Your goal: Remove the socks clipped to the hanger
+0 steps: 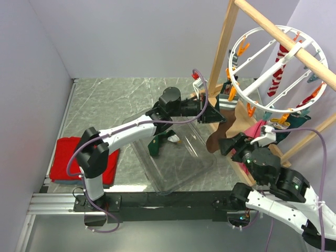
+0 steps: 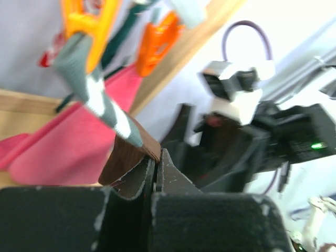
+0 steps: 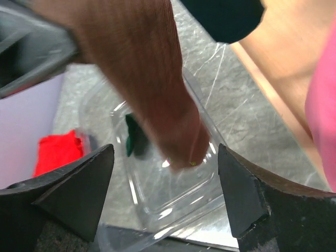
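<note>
The white ring hanger (image 1: 278, 73) hangs from the wooden rail at the back right, with orange and teal pegs on its rim. A red-and-white striped sock (image 1: 277, 73), a pink sock (image 1: 257, 128) and a brown sock with a grey-green and white striped cuff hang from it. My left gripper (image 1: 214, 114) is shut on the brown part of that sock (image 2: 128, 157), which an orange peg (image 2: 86, 21) holds above. My right gripper (image 1: 227, 144) is open, with the brown toe (image 3: 152, 79) hanging just ahead of its fingers, not touching. A green sock (image 1: 157, 144) lies in the tray.
A clear plastic tray (image 1: 194, 168) sits mid-table under both grippers and also shows in the right wrist view (image 3: 157, 210). A folded red cloth (image 1: 65, 157) lies at the left edge. The wooden rail frame (image 1: 223, 47) stands behind the left gripper.
</note>
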`<state>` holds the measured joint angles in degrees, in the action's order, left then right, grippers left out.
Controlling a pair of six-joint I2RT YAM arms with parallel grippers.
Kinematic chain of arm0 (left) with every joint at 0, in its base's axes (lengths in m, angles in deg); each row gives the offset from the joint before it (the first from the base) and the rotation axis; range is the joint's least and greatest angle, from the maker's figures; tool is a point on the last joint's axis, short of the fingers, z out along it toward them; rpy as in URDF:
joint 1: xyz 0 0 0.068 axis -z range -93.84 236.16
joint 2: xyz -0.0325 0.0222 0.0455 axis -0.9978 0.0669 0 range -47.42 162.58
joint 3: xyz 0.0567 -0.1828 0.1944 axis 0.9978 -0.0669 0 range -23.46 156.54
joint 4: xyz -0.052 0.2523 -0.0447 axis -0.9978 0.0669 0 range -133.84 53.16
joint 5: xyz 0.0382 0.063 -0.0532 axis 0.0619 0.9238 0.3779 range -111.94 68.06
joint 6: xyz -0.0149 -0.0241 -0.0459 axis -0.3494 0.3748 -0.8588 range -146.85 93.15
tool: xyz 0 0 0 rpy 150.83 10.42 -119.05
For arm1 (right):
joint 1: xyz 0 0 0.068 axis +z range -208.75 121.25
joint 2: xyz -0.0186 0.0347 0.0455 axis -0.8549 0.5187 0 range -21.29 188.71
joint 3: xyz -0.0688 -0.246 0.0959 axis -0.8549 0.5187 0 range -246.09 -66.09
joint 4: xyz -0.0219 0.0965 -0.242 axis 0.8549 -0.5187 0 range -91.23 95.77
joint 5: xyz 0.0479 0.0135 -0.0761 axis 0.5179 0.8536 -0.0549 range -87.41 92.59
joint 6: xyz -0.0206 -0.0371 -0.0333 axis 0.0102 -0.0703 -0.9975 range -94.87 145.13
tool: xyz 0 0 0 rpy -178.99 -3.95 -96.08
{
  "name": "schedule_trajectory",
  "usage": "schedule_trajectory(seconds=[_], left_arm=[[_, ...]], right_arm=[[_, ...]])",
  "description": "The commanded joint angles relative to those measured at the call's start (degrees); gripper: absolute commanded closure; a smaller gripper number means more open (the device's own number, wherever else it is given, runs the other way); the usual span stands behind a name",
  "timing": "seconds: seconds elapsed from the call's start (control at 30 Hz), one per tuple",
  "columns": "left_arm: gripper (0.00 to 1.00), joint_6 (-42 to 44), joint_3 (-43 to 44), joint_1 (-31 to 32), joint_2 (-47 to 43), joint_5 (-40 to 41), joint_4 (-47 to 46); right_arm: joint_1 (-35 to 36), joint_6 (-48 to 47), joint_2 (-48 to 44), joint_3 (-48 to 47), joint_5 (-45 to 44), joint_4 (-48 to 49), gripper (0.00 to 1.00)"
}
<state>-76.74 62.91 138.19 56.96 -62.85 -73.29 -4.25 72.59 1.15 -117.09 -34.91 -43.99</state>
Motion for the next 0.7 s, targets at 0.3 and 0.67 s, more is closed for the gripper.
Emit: schedule_trajectory(seconds=[0.3,0.67], left_arm=[[0.83,2.1,-0.1,4.5,-6.6,0.6,4.6],[0.12,16.7,12.2,4.5,-7.0,14.1,20.0]], right_arm=[[0.3,-2.9,-4.0,6.6,-0.5,9.9,0.96],[0.3,-3.9,-8.8,7.1,5.1,7.0,1.0]])
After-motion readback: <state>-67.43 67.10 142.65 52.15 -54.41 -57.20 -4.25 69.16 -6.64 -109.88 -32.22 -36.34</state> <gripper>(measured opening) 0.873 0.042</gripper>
